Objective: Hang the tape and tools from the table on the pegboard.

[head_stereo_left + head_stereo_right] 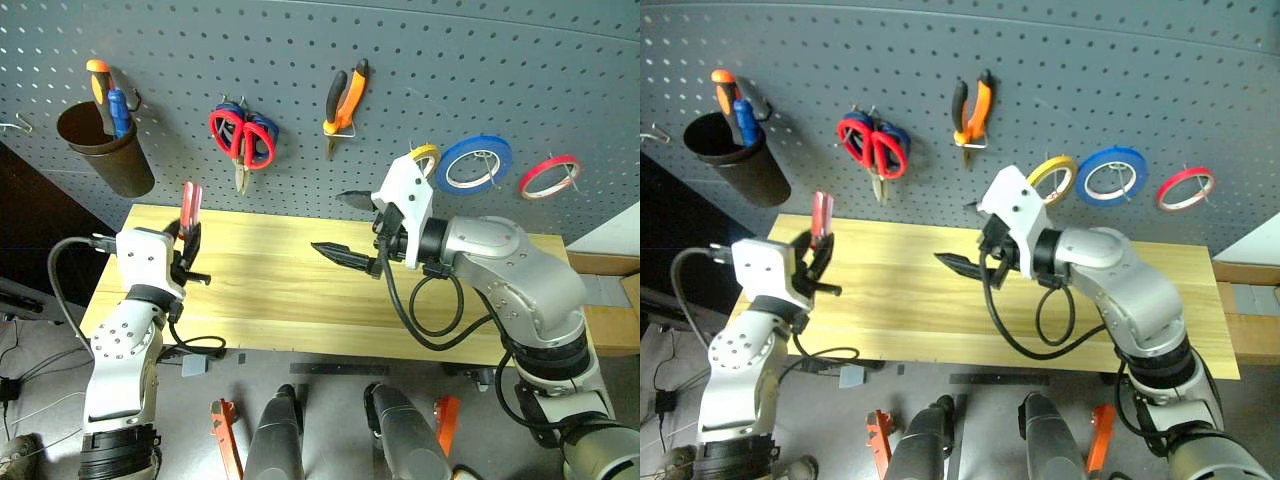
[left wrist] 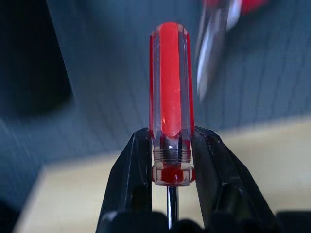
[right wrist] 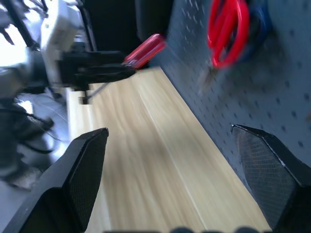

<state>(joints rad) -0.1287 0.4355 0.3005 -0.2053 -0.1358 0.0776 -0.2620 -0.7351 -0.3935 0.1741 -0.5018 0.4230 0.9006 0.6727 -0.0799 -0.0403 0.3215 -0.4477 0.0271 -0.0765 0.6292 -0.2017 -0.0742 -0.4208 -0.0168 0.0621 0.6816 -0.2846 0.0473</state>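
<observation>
Gripping one screwdriver (image 2: 171,97) upright in left pincer (image 2: 171,160) above desk (image 1: 280,290); right pincer (image 3: 180,179) wide, empty; three tape rolls (image 1: 475,163) on pegboard (image 1: 300,60).

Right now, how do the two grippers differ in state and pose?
The left gripper is shut on the red-handled screwdriver, holding it handle up; the right gripper stands wide open and holds nothing. The left gripper is at the table's left end, while the right gripper is over its middle, near the pegboard. Both have two black fingers.
</observation>
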